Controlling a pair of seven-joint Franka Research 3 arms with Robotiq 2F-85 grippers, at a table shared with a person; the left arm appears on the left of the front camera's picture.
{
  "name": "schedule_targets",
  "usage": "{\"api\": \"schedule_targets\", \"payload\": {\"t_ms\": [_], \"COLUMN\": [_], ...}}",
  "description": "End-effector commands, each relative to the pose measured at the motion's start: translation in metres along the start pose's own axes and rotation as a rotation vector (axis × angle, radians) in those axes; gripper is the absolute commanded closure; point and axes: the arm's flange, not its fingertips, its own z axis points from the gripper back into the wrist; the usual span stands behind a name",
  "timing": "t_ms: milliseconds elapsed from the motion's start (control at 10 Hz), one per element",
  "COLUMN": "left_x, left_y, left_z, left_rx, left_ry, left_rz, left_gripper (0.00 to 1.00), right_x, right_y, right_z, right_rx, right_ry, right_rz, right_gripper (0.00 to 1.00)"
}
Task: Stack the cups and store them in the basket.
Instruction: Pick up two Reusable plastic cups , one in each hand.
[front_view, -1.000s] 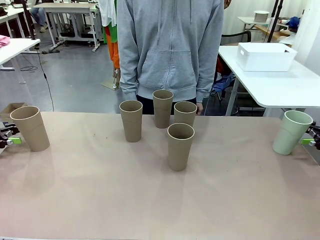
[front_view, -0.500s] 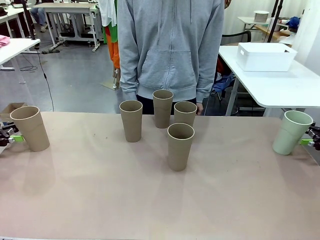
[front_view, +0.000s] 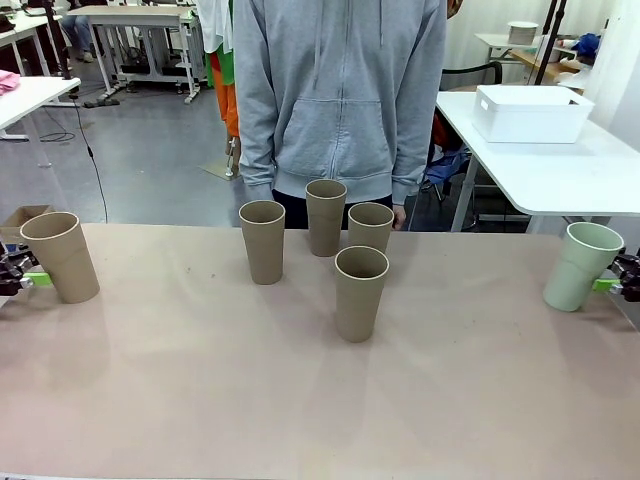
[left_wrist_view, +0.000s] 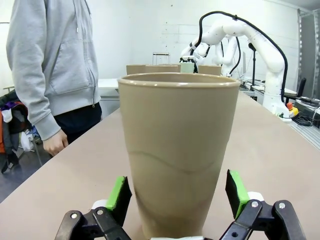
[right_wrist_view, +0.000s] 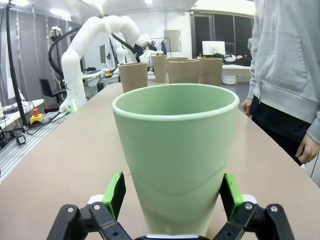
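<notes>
My left jaws wide around tan cup, far left of the four-cup cluster; right jaws wide around green cup, far right of it. Basket behind cluster, right. Cups likely light, thin, crushable: I'd grip gently, low on the wall.
</notes>
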Motion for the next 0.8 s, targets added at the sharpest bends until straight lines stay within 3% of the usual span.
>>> {"api": "schedule_targets", "payload": {"t_ms": [0, 700], "left_x": [0.003, 0.000], "left_y": [-0.014, -0.026], "left_z": [-0.015, -0.051], "left_rx": [0.003, 0.011], "left_ry": [0.014, 0.004], "left_rz": [-0.024, -0.018], "left_gripper": [0.00, 0.00], "right_x": [0.005, 0.005], "right_y": [0.005, 0.004], "right_z": [-0.012, -0.039], "right_rx": [-0.033, -0.023], "right_ry": [-0.009, 0.012], "right_rz": [0.001, -0.027], "right_gripper": [0.00, 0.00]}}
